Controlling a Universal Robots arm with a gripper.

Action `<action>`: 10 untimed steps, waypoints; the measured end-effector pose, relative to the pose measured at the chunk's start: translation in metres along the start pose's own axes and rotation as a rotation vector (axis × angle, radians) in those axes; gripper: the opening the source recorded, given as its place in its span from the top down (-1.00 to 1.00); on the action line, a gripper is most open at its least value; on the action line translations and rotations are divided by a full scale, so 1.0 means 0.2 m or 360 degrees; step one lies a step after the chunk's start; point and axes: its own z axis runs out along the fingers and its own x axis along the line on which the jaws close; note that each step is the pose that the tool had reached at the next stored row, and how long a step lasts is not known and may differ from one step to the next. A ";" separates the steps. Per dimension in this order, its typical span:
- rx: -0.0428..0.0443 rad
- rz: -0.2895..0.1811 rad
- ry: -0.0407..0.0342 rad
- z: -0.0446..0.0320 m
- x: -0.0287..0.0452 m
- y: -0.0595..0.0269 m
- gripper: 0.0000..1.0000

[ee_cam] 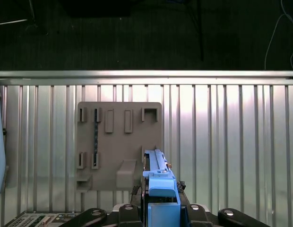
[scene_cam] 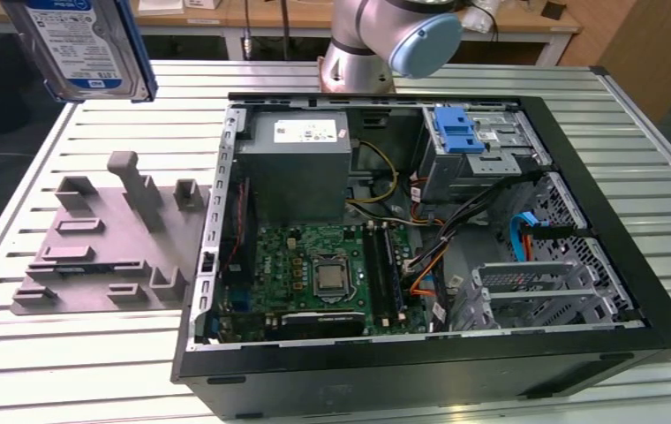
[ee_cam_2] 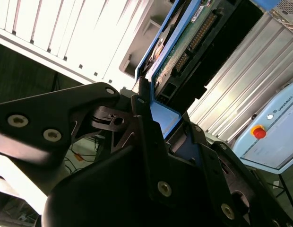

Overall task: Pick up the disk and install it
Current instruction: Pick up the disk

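My black gripper (ee_cam_2: 164,114) is clamped on the blue-framed flat silver disk (scene_cam: 82,49) with its white-and-blue label, raised well clear of the grey moulded holder (scene_cam: 106,243) on the slatted metal table (scene_cam: 77,353), the disk's upper part cut off at the exterior view's top edge.

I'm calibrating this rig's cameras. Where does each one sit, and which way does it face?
Exterior view: set apart, above, looking down on the open computer case, grey holder and table; the arm shows.
First wrist view: on the arm, looking down onto the grey holder; jaws clamp the disk.
Second wrist view: on the arm, looking along the jaws at the disk's circuit-board side.
Shared: all three show the disk.
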 end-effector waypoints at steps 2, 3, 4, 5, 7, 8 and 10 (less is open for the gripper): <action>0.0000 0.0000 0.0000 0.000 0.000 -0.009 0.27; 0.0000 0.0000 0.0000 0.000 0.000 -0.014 0.27; 0.0000 0.0000 0.0000 0.000 0.000 -0.018 0.27; 0.0000 0.0000 0.0000 0.000 0.000 -0.021 0.27; 0.0000 0.0000 0.0000 -0.001 0.000 -0.028 0.27; 0.0000 0.0000 0.0000 -0.001 0.000 -0.032 0.27; 0.0000 0.0000 0.0000 -0.001 -0.001 -0.040 0.27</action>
